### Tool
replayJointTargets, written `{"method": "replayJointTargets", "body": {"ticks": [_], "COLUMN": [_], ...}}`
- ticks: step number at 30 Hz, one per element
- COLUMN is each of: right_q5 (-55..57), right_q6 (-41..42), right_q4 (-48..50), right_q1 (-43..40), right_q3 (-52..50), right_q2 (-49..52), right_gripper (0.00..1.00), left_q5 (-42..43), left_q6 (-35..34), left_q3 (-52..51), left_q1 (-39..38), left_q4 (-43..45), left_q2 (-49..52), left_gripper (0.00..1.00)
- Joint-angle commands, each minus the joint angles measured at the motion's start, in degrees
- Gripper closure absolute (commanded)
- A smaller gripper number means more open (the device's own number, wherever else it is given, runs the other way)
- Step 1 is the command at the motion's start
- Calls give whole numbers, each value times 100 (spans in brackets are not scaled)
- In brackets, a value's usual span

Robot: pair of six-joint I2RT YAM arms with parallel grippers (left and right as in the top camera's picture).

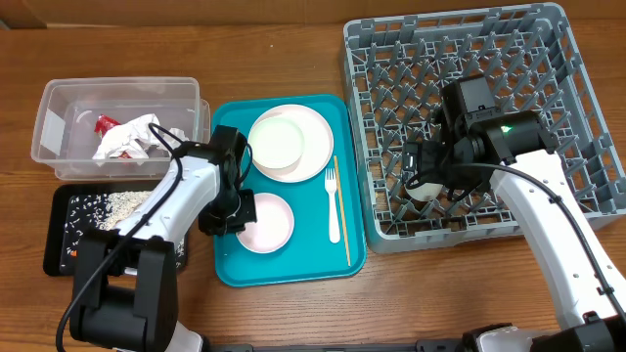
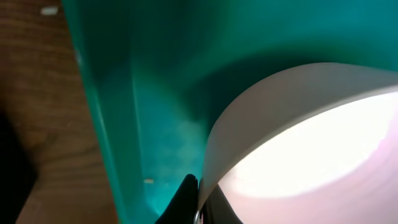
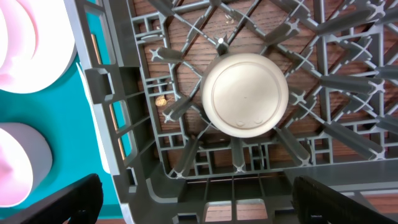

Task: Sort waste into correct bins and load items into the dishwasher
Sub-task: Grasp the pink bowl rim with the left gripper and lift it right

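Observation:
My left gripper [image 1: 235, 210] is shut on the left rim of a small white bowl [image 1: 266, 222] on the teal tray; in the left wrist view the black fingers [image 2: 186, 196] pinch that bowl's [image 2: 311, 143] wall. A white plate [image 1: 311, 132] carrying another bowl [image 1: 277, 142], a white fork [image 1: 333, 200] and a wooden stick [image 1: 341, 210] also lie on the tray. My right gripper [image 1: 427, 168] hangs open over the near-left corner of the grey dishwasher rack [image 1: 548, 29]. A white cup [image 3: 245, 93] sits upside down among the pegs, ahead of the open right gripper [image 3: 199, 205].
The clear tub [image 1: 49, 98] at the back left holds crumpled napkins [image 1: 132, 137] and a red wrapper [image 1: 104, 123]. The black tray [image 1: 57, 235] in front of it holds beige food scraps [image 1: 122, 203]. The teal tray [image 1: 235, 269] lies between the bins and the rack.

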Motion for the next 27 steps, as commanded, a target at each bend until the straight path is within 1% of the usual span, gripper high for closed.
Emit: {"method": "replayJointTargets", "body": {"ticks": [1,4,6,10,14,16,18,20,21,24,25,27], "right_q5": [-35,-98,-420,-1410,-2583,-3606,-4627,-5090,-5160,-5401,-5543,-5757], "right_q6": [-39,-50,-304,-918,-1202,-1897,-2800,-3274,-3370,-3685,-3783,-3906], "right_q4": [57,74,63,-24,-103,-168,-361,-485,-503,-503,-505,-490], "right_q1": [-9,-9,-9,-9,-11,-11,-15,-61,-109,-337,-424,-570], "right_q3": [129,146,199,356,496,501,501,501,501,501,501,501], "right_q2": [-4,-7,-7,-4,-7,-7,-7,-7,-7,-7,-7,-7], "right_gripper": [0,0,0,0,0,0,0,0,0,0,0,0], "left_q5": [-387,-378,-313,-44,170,313,564,885,1141,2098,2435,3084], "left_q6": [87,85,87,87,90,214,581,933,1154,1687,1832,1912], "left_q3": [400,916,1276,1943,2420,2564,2706,2848,2924,3128,3156,3161], "left_q1": [-46,-90,-162,-437,-791,-933,-1019,-1016,-992,-837,-774,-627], "left_q4": [-260,-636,-835,-1115,-1228,-1224,-1207,-1211,-1207,-1182,-1147,-1027], "left_q2": [-306,-610,-798,-1058,-1093,-1093,-1093,-1093,-1093,-1093,-1093,-1091], "left_gripper": [96,96,96,96,96,96,96,96,96,96,96,96]}}
